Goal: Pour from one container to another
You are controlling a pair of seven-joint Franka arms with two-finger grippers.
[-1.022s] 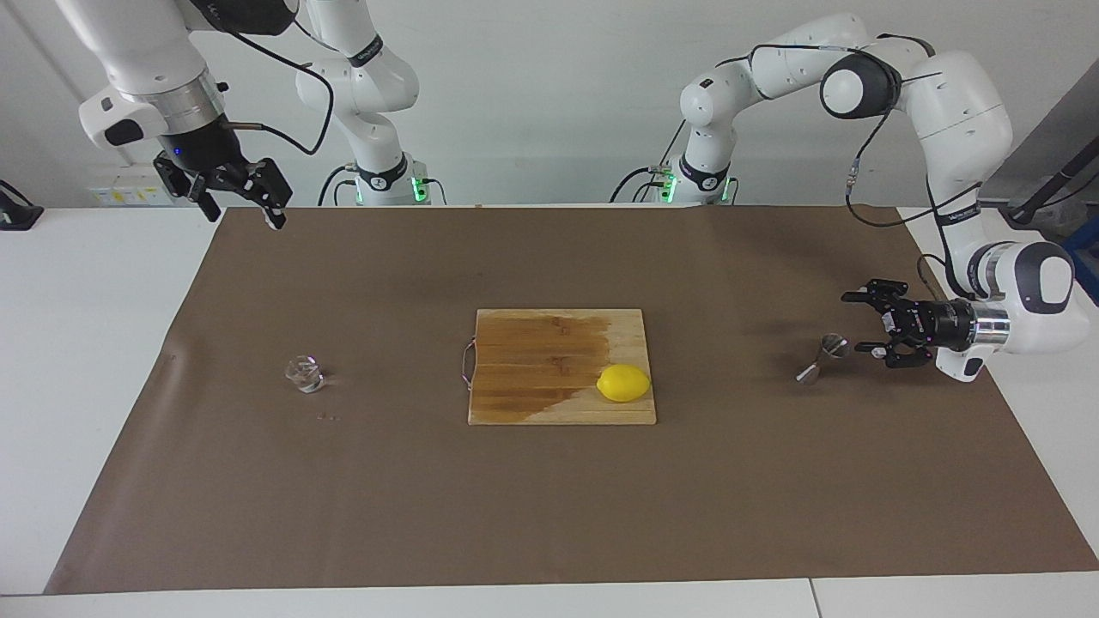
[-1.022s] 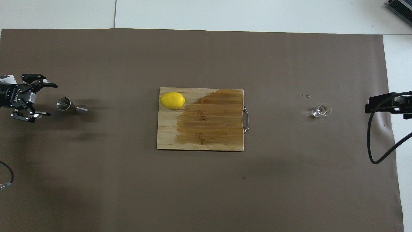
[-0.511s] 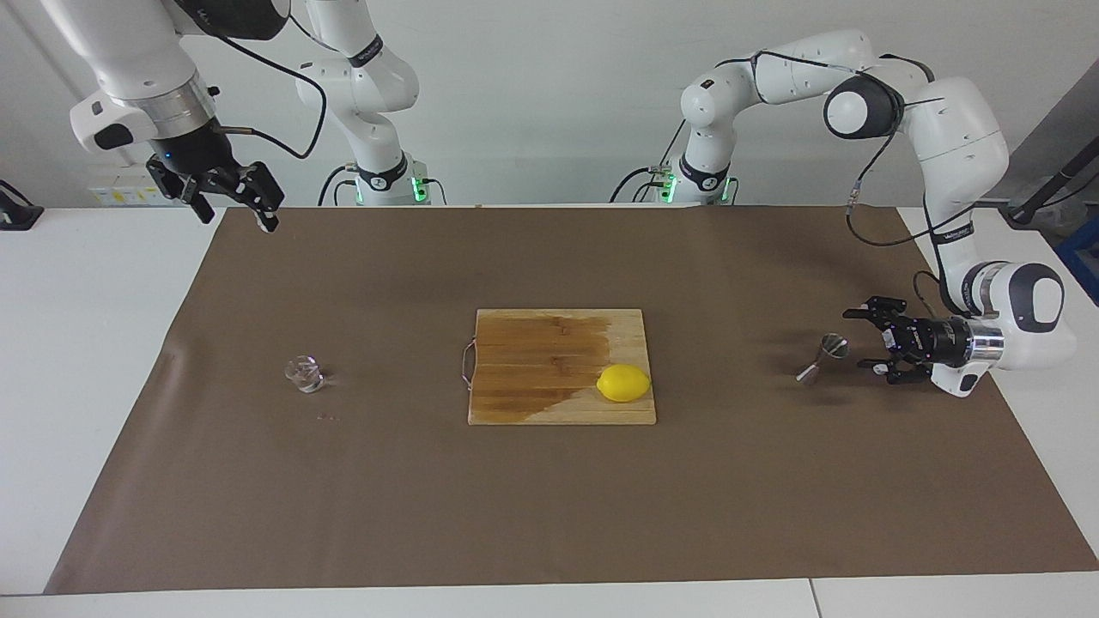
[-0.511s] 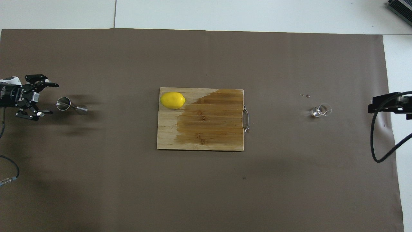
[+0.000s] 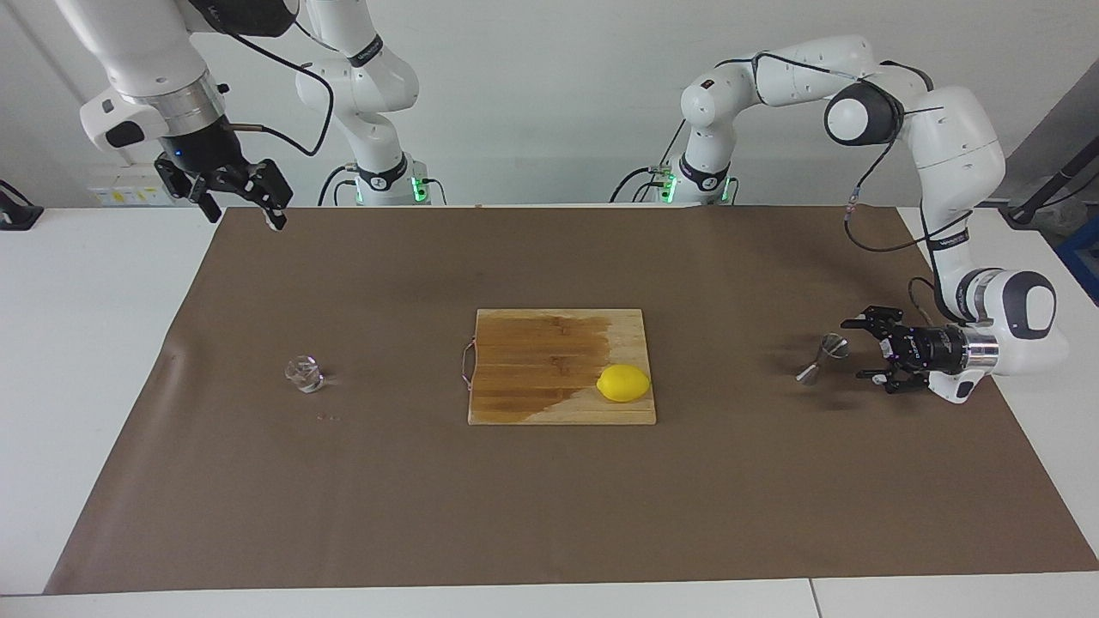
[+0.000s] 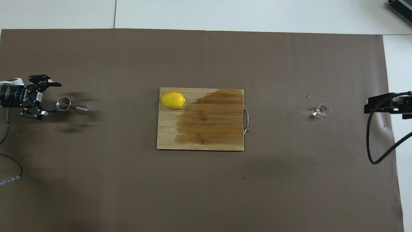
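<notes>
The left gripper (image 5: pixel 864 349) hangs low at the left arm's end of the table with its fingers spread wide, just beside the shiny steel jigger (image 5: pixel 822 356) and not touching it. The small clear glass cup (image 5: pixel 304 374) stands on the brown paper (image 5: pixel 549 515) near the right arm's end. The right gripper (image 5: pixel 243 194) is high above that end, fingers apart and holding nothing, and a lemon (image 5: pixel 623 383) sits on the wooden cutting board (image 5: pixel 532 369) in the middle.

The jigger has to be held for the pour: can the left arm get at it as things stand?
Probably yes. The left end effector is open, low beside the jigger, fingers pointing at it, with only bare brown mat between them. It has not closed on the jigger yet.
</notes>
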